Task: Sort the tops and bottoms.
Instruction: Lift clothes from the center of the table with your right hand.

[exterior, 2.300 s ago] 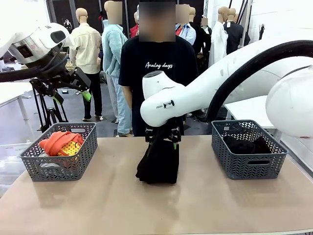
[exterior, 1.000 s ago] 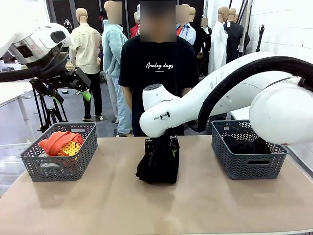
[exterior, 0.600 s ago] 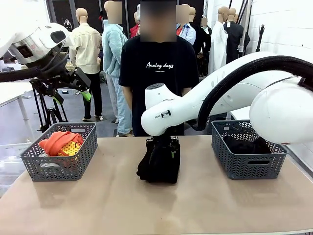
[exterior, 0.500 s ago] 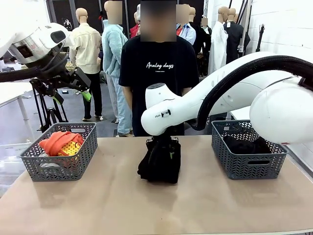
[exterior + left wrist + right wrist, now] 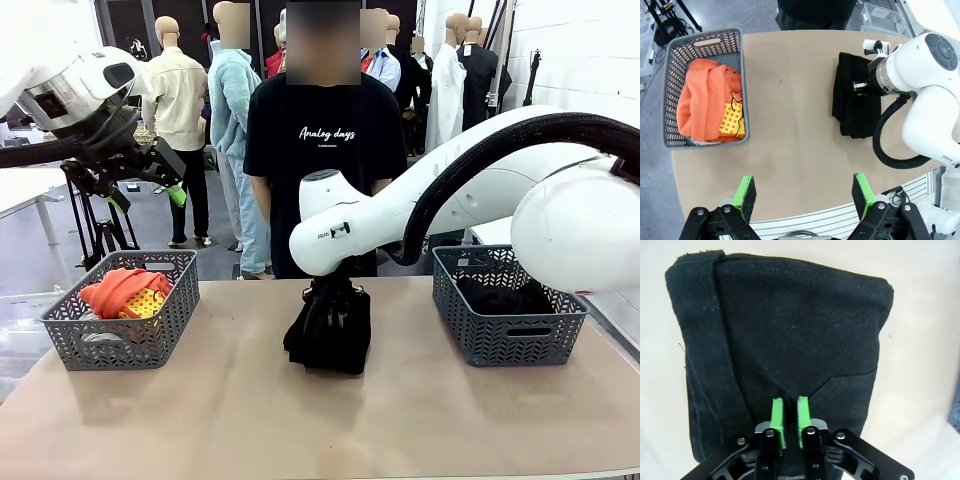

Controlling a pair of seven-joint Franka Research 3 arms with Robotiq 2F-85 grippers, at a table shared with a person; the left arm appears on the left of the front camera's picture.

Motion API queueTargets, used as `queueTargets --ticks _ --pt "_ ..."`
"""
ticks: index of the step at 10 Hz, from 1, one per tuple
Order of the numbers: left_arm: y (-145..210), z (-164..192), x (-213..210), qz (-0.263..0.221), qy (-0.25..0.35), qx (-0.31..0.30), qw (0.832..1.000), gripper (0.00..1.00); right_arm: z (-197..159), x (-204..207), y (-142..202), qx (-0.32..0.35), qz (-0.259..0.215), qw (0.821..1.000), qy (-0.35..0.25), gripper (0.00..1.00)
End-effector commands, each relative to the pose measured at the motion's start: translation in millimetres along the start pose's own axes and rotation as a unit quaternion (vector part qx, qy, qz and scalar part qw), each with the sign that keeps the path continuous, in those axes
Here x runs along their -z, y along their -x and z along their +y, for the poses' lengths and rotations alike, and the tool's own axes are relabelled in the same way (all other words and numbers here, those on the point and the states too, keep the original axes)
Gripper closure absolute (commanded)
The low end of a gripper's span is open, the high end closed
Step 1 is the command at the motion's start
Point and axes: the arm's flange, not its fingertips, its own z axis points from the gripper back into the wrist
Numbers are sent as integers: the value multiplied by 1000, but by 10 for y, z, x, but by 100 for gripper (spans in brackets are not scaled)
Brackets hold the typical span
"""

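A folded black bundle, one of the bottoms (image 5: 328, 338) (image 5: 855, 107) (image 5: 790, 335), lies at the middle of the table. My right gripper (image 5: 335, 291) (image 5: 790, 421) comes down on its top edge, green pads pinched together on a fold of the black cloth. An orange top (image 5: 118, 288) (image 5: 705, 102) with a yellow dotted patch lies in the left grey basket (image 5: 60, 335) (image 5: 742, 75). More black bottoms (image 5: 505, 296) fill the right grey basket (image 5: 500, 345). My left gripper (image 5: 172, 178) (image 5: 804, 197) hangs open high over the table's left side, holding nothing.
A person in a black T-shirt (image 5: 322, 150) stands at the far edge, right behind the middle bundle. The right arm's white links (image 5: 925, 95) stretch over the table's right half. Bare tabletop (image 5: 250, 420) lies between the baskets and toward the near edge.
The right gripper's jaws have shut on the black bundle's top. The bundle has bunched and shifted slightly right. The left arm has not moved.
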Motion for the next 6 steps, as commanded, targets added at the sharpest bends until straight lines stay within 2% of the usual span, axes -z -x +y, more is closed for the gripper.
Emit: queueTargets --ticks 1,4,6 --pt "1 28 -15 0 3 1 1000 0 -48 51 24 15 17 1000 -2 100" --pt "1 28 -15 0 3 1 1000 0 -70 16 31 26 21 999 -12 100" --pt "1 28 -15 0 3 1 1000 0 -74 -360 -27 17 -14 999 -24 100"
